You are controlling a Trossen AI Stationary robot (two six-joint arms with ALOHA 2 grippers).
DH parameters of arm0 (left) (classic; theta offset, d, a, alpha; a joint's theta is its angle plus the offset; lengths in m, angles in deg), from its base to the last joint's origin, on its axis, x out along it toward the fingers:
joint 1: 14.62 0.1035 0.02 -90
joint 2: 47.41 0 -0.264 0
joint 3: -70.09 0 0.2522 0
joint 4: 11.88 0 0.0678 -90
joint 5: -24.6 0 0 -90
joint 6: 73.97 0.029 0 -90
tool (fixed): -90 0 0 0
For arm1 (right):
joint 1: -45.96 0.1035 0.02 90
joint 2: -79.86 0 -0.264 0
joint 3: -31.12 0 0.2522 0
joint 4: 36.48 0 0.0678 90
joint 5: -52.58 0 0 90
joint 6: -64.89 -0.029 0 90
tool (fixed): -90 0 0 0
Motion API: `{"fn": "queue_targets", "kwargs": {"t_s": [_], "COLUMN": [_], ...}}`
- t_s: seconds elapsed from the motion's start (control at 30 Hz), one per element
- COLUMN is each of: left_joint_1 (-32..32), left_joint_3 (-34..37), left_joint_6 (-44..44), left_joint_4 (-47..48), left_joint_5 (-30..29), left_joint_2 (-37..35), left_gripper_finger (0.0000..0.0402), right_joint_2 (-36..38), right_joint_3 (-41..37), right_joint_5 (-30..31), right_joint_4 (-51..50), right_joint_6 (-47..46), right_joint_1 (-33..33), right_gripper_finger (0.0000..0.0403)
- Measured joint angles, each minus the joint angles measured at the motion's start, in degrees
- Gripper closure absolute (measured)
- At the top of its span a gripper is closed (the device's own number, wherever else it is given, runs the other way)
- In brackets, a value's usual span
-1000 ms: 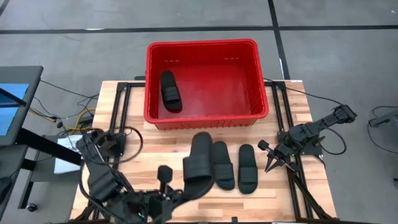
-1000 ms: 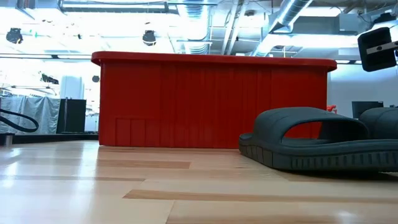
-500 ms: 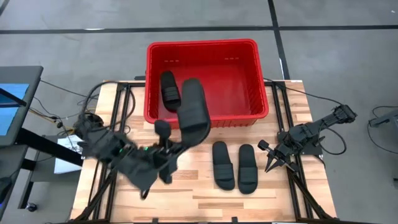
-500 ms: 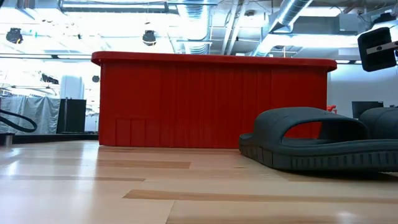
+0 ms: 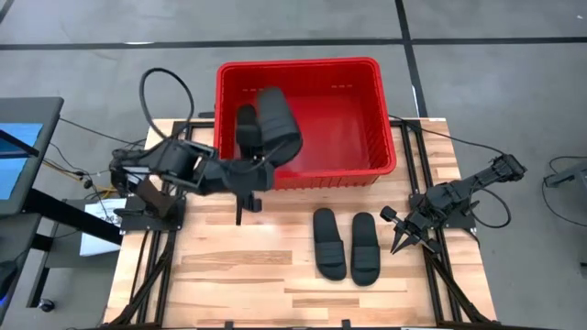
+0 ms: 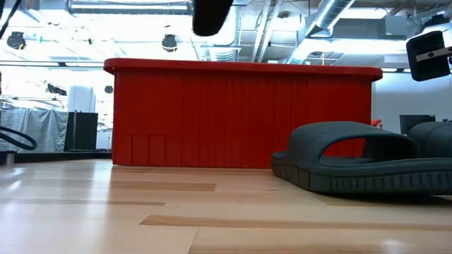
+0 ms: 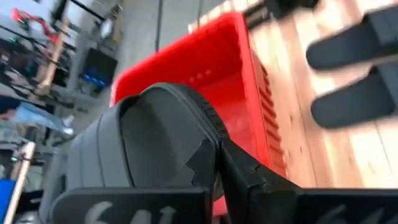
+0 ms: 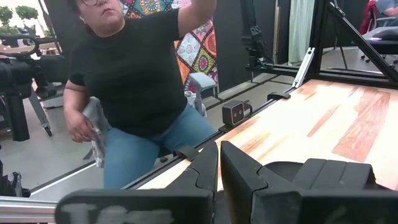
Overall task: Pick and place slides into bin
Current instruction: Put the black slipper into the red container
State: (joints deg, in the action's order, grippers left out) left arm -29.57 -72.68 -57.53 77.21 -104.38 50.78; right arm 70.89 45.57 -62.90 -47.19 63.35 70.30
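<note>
The red bin (image 5: 367, 137) stands at the table's far middle, with one black slide (image 5: 246, 128) lying inside by its left wall. My left gripper (image 5: 255, 174) is shut on a second slide (image 5: 278, 124), which it holds above the bin's near left part. That slide also shows in the left wrist view (image 7: 149, 137) and at the top of the low view (image 6: 212, 14). Two more slides (image 5: 328, 243) (image 5: 365, 247) lie side by side, soles down, on the wooden table. My right gripper (image 5: 396, 231) rests shut at the table's right edge. My left gripper pinches the slide by its end nearest the table's near edge (image 7: 208, 134), between its two fingers. The fingers come roughly level from the near left and lie along the slide. The slide sticks out beyond them toward the far edge, lifted clear, above the bin's near wall and floor.
The bin's right half (image 5: 344, 128) holds nothing. Bare wood (image 5: 229, 266) lies to the left of the two slides on the table. A person (image 8: 137, 93) sits in the room beyond the table. Cables and a stand are off the table's left edge (image 5: 110, 183).
My left gripper has lifted its slide off the table, from beside the other two. It has carried the slide up and toward the far edge. The slide now hangs over the bin's near left part. The other slides have stayed in place.
</note>
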Motion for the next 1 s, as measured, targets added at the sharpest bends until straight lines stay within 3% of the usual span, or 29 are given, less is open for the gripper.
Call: {"fn": "queue_targets", "kwargs": {"t_s": [0.17, 0.37, 0.5, 0.7, 1.0], "left_joint_1": [5.68, 13.39, 18.84, 24.41, 26.98], "left_joint_3": [12.79, 33.47, 43.85, 54.76, 65.70], "left_joint_6": [1.53, 6.82, 9.78, 13.24, 19.11], "left_joint_4": [-6.14, -23.03, -29.16, -36.79, -51.96], "left_joint_5": [4.10, 12.37, 17.01, 21.45, 25.55], "left_joint_2": [-6.87, -18.10, -23.56, -26.23, -25.68], "left_gripper_finger": [0.0401, 0.0401, 0.0401, 0.0401, 0.0401], "right_joint_2": [0.00, 0.00, -0.02, -0.02, 0.00], "right_joint_3": [0.00, 0.00, 0.00, 0.00, 0.00], "right_joint_5": [0.01, 0.00, 0.00, 0.02, 0.01], "right_joint_4": [0.02, 0.01, 0.02, 0.02, 0.02], "right_joint_6": [0.00, 0.00, 0.00, 0.00, 0.00], "right_joint_1": [0.00, -0.01, 0.00, -0.01, 0.00], "right_gripper_finger": [0.0392, 0.0392, 0.0392, 0.0392, 0.0392]}}
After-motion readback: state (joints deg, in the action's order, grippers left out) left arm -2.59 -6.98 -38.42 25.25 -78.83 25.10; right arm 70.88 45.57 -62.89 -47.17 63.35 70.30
